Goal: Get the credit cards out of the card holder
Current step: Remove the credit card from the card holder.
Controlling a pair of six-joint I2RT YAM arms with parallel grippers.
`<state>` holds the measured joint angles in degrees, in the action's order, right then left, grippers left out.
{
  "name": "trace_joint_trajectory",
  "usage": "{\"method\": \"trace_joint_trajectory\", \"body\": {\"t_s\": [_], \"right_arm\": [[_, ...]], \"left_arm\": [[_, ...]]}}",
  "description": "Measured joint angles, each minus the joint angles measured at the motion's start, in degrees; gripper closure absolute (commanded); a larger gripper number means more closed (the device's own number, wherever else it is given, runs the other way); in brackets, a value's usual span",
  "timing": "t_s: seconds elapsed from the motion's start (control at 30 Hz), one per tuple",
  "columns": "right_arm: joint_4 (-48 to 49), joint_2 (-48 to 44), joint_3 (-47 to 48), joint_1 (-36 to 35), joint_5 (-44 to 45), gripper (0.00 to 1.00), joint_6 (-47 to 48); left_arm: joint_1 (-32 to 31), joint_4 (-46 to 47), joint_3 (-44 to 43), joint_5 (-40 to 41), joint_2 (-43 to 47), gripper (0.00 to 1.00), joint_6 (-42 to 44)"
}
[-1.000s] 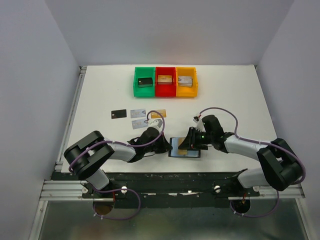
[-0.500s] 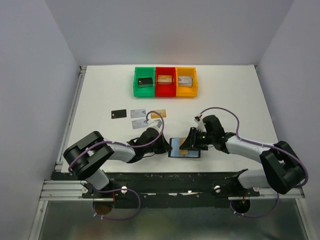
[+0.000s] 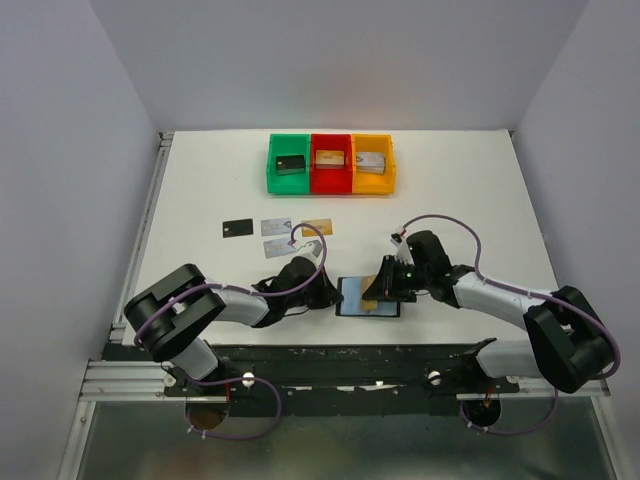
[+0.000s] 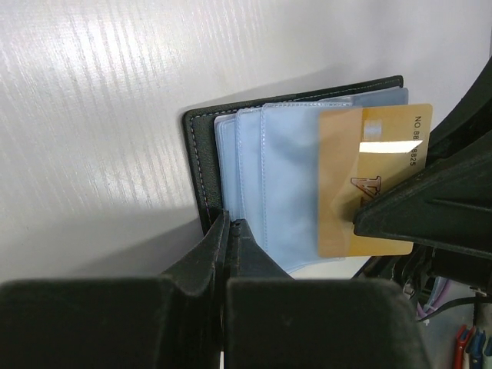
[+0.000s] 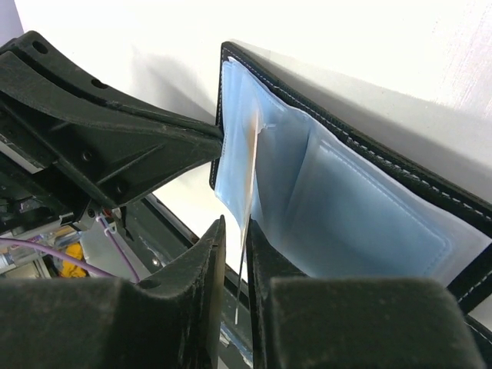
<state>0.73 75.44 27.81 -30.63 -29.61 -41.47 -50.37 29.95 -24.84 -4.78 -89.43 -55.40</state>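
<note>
The card holder [image 3: 368,297] lies open near the table's front edge, its blue-grey sleeves up. My left gripper [image 3: 333,293] is shut on its left cover, as the left wrist view shows [image 4: 228,223] at the black edge of the card holder [image 4: 201,154]. My right gripper [image 3: 380,288] is closing on a tan-gold credit card [image 4: 369,177] that sticks partly out of a sleeve. In the right wrist view this card [image 5: 250,177] stands edge-on between my right gripper's [image 5: 236,231] fingers, over the card holder [image 5: 361,207].
A black card [image 3: 237,228], two pale silver-grey cards [image 3: 276,227] [image 3: 277,245] and a tan-gold card [image 3: 317,226] lie left of centre. Green [image 3: 272,170], red [image 3: 331,185] and yellow [image 3: 390,170] bins with blocks stand at the back.
My right gripper has shifted slightly to the right with the tan-gold card, which has come a little further out of its sleeve. The left arm and card holder have stayed put.
</note>
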Motion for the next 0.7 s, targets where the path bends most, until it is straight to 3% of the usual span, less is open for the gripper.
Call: {"method": "trace_joint_trajectory", "body": {"t_s": [0.23,0.53,0.7], "right_arm": [[-1.05,-0.90,-0.02,0.39,0.28,0.82,0.44],[-3.43,-1.60,-0.02,1.11,1.01,0.99,1.11],[-5.60,-2.36,0.00,1.57,2.14,1.00,1.60]], "left_arm": [[0.00,-0.07,0.22,0.00,0.24,1.00,0.00],[0.00,-0.50,0.22,0.02,0.48,1.00,0.02],[0.02,-1.03,0.24,0.04,0.79,1.00,0.04]]}}
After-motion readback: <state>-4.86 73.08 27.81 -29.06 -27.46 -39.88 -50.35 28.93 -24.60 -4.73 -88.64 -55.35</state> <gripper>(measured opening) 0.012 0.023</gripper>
